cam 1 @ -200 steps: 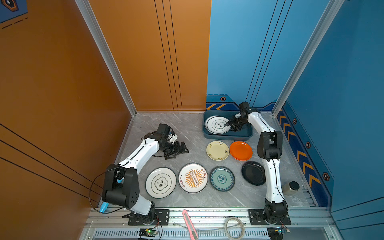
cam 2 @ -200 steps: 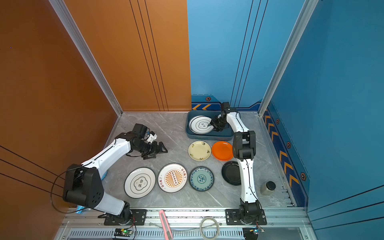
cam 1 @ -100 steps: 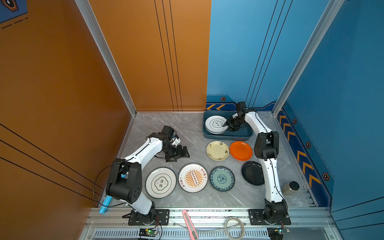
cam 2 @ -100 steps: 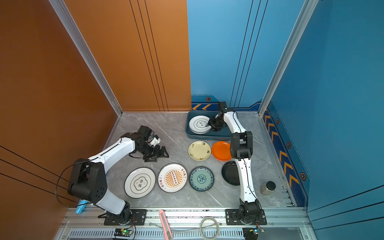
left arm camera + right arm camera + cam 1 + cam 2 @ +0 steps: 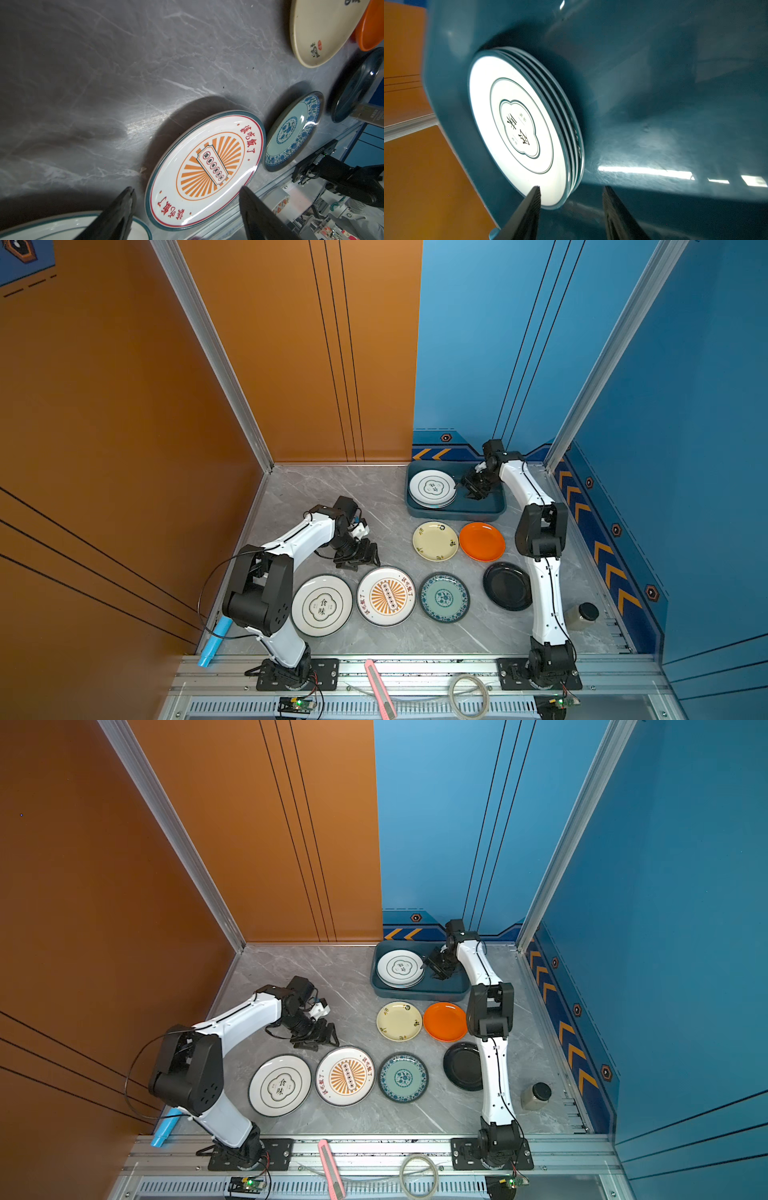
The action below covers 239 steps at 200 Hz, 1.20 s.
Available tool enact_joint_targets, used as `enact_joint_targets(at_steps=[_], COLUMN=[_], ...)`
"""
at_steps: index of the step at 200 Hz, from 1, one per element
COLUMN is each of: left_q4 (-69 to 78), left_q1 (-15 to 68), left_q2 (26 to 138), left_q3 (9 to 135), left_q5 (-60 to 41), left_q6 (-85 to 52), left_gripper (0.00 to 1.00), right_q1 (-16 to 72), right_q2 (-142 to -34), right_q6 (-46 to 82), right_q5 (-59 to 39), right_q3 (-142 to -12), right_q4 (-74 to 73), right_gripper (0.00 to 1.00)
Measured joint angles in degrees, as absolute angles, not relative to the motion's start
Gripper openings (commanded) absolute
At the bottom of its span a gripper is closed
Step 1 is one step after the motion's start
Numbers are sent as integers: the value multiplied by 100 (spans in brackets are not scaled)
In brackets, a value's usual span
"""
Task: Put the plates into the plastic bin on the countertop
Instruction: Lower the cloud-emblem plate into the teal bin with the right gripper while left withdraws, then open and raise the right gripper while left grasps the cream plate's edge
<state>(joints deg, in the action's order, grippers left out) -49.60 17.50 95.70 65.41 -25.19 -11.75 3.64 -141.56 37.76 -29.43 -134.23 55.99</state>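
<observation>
Stacked plates (image 5: 432, 488) fill the bin's (image 5: 457, 515) left half; its right half lies bare. Far-left desk (image 5: 332, 485) is open; loose plates (image 5: 386, 596) spread across the near side.

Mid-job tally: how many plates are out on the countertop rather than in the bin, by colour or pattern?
white quatrefoil plate: 1
white sunburst plate: 1
teal-patterned plate: 1
black plate: 1
cream plate: 1
orange plate: 1
Total: 6 outside the plastic bin; the stack inside it is not counted.
</observation>
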Motion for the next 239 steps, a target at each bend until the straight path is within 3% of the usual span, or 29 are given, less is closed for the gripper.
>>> enact_joint_targets(at_steps=[72, 150, 239], left_q4=[-4877, -3625, -1942], left_q1=[2032, 2827, 2963], left_q2=[10130, 11437, 11684], left_q3=[7395, 8143, 7802], left_q5=[-2724, -2939, -2536], left_q6=[-1127, -2359, -3911], left_gripper=[77, 65, 47], right_q1=[-27, -150, -307], right_q2=[-12372, -11336, -10628], right_q6=[3275, 3297, 3326], right_q5=[-3000, -2993, -2993], right_q3=[-11948, -9918, -9196], right_q4=[5559, 5050, 4713], right_gripper=[51, 50, 49])
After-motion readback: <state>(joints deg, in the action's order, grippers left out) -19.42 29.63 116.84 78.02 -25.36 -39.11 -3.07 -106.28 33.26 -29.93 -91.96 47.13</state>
